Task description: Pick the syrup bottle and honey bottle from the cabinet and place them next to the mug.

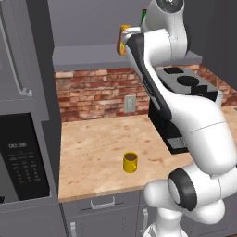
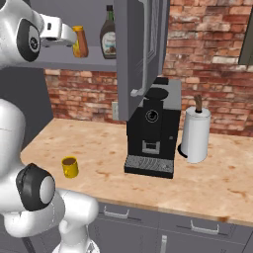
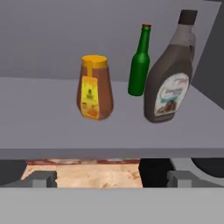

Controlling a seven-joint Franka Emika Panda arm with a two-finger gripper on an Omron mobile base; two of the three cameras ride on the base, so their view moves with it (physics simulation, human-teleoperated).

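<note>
The first pick is in hand: the tool (image 3: 105,179) hangs before the front edge of the cabinet (image 3: 43,127) shelf, its fingers spread wide and holding nothing. The honey bottle (image 3: 94,87) stands mid-shelf straight ahead, with the syrup bottle (image 3: 168,83) nearer the shelf's right edge. The mug (image 1: 130,162) waits near the counter's (image 1: 92,152) front edge. Next, I judge, the tool must push in level over the shelf edge until its fingers flank the honey bottle, then clamp.

A green bottle (image 3: 140,65), coffee machine (image 2: 150,131), paper towel roll (image 2: 194,133).
</note>
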